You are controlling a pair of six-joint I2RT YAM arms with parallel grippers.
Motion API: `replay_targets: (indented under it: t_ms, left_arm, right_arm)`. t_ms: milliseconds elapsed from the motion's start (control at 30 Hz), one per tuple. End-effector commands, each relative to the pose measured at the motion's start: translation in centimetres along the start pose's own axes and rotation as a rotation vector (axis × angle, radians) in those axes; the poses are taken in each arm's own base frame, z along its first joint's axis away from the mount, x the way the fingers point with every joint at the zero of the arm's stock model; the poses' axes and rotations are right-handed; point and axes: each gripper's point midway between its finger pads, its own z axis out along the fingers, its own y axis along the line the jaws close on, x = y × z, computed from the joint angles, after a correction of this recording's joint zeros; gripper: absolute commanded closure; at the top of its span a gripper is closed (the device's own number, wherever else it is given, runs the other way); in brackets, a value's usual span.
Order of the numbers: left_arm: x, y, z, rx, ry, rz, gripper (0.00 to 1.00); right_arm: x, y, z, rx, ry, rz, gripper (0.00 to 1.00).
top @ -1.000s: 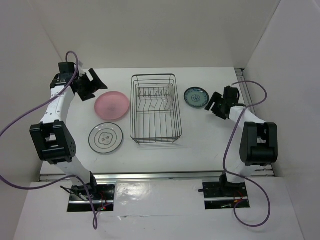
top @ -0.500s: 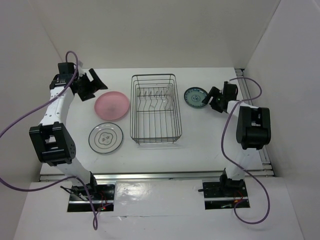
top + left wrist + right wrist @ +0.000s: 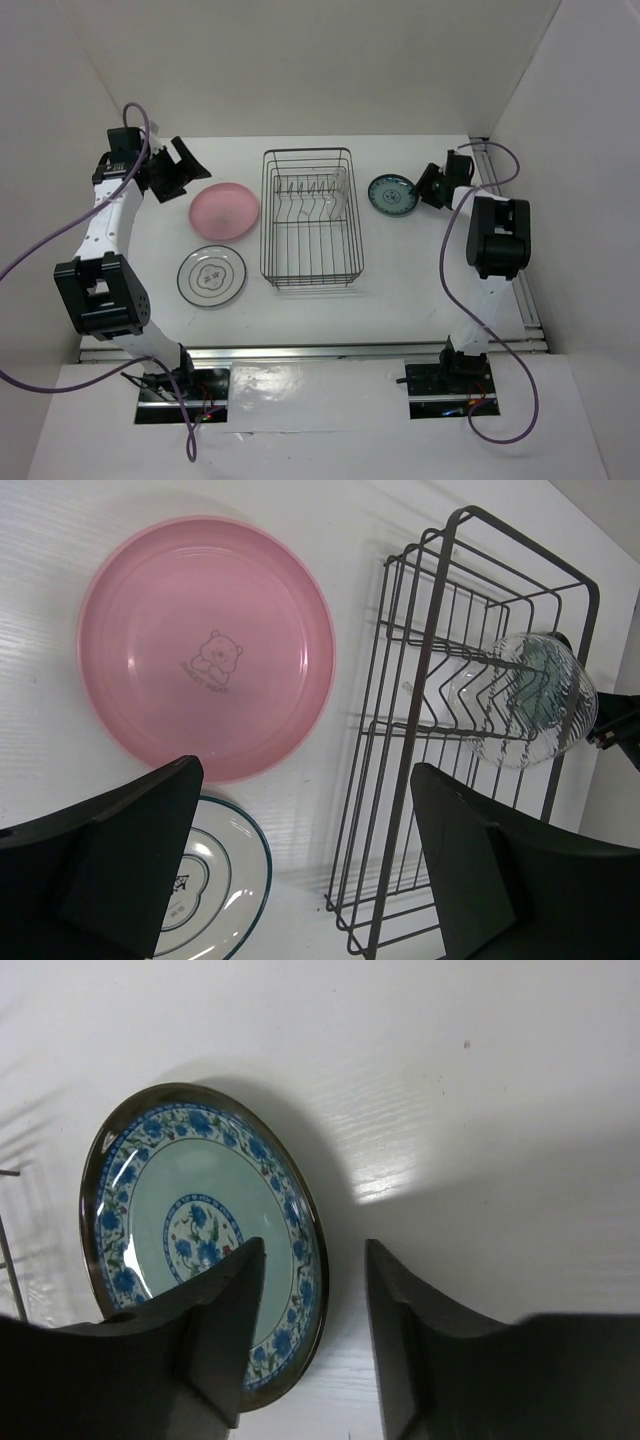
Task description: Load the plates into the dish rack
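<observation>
The pink plate (image 3: 225, 210) and the white plate with a dark rim (image 3: 211, 275) lie flat left of the black wire dish rack (image 3: 310, 217). The clear glass plate (image 3: 341, 194) stands in the rack's prongs. The teal patterned plate (image 3: 391, 194) lies right of the rack. My left gripper (image 3: 176, 166) is open and empty, up and left of the pink plate (image 3: 205, 645). My right gripper (image 3: 426, 187) is half open and closing; in the right wrist view one finger is over the teal plate (image 3: 160, 1230), the other is outside its rim, and the gripper (image 3: 315, 1305) straddles the edge.
White walls close in the table on the left, back and right. The left wrist view shows the rack (image 3: 455, 610), the glass plate (image 3: 525, 700) and the white plate (image 3: 215, 890). A metal rail runs along the table's right edge (image 3: 488, 170).
My right gripper has moved back and down beside the teal plate's right rim. My left gripper has hardly moved; no plate has moved.
</observation>
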Motion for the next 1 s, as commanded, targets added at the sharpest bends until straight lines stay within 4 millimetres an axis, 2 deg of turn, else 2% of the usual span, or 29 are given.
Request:
replay_targets:
  t_ms: [0, 100, 200, 267, 300, 400, 533, 633, 667, 700, 767, 833, 900, 933, 967]
  left_arm:
    - [-1.2, -1.2, -1.1, 0.050, -0.051, 0.004, 0.01]
    - [-1.0, -1.2, -1.3, 0.050, -0.051, 0.004, 0.01]
    - [-1.1, -1.4, -1.3, 0.063, -0.054, 0.009, 0.01]
    - [-1.1, -1.4, -1.3, 0.063, -0.054, 0.009, 0.01]
    - [-1.3, -0.9, -1.1, 0.054, -0.053, -0.011, 0.01]
    - [-1.1, 0.2, -0.4, 0.064, -0.036, -0.043, 0.01]
    - [-1.0, 1.1, 0.0, 0.067, -0.022, -0.074, 0.01]
    - [-0.8, 1.1, -0.1, 0.067, -0.022, -0.074, 0.01]
    - [-0.8, 1.1, -0.1, 0.067, -0.022, -0.074, 0.01]
    - [-0.8, 1.1, -0.1, 0.067, -0.022, -0.074, 0.01]
    - [-0.7, 1.2, 0.0, 0.067, -0.022, -0.074, 0.01]
    - [-0.7, 1.1, 0.0, 0.067, -0.021, -0.083, 0.01]
    - [-0.7, 1.1, 0.0, 0.067, -0.021, -0.083, 0.01]
    - [-0.8, 0.9, -0.3, 0.071, -0.030, -0.078, 0.01]
    - [-0.8, 0.9, -0.3, 0.071, -0.030, -0.078, 0.01]
  right_arm:
    - [1.0, -0.4, 0.5, 0.031, 0.034, -0.029, 0.50]
    - [2.2, -1.2, 1.3, 0.044, 0.063, -0.022, 0.63]
    - [3.8, -1.6, 1.9, 0.033, 0.110, -0.012, 0.65]
    - [3.9, -1.1, 2.1, 0.003, 0.122, -0.010, 0.66]
    - [4.6, -1.5, 2.3, 0.012, 0.142, -0.014, 0.66]
    - [4.8, -1.8, 2.5, 0.025, 0.151, -0.020, 0.76]
    - [4.7, -2.5, 2.6, 0.042, 0.151, -0.012, 1.00]
    - [4.8, -2.9, 2.6, 0.065, 0.153, -0.011, 1.00]
    - [4.0, -3.2, 2.2, 0.067, 0.137, -0.006, 1.00]
    - [4.2, -4.0, 2.2, 0.108, 0.133, -0.006, 1.00]
    - [2.7, -3.6, 1.1, 0.126, 0.086, -0.007, 1.00]
    - [1.3, -4.2, 0.2, 0.186, 0.046, -0.014, 1.00]
    - [-0.8, -4.2, -1.6, 0.242, -0.013, -0.023, 1.00]
    - [-2.7, -3.2, -3.0, 0.236, -0.066, -0.030, 1.00]
    - [-3.8, -2.7, -3.8, 0.237, -0.100, -0.012, 1.00]
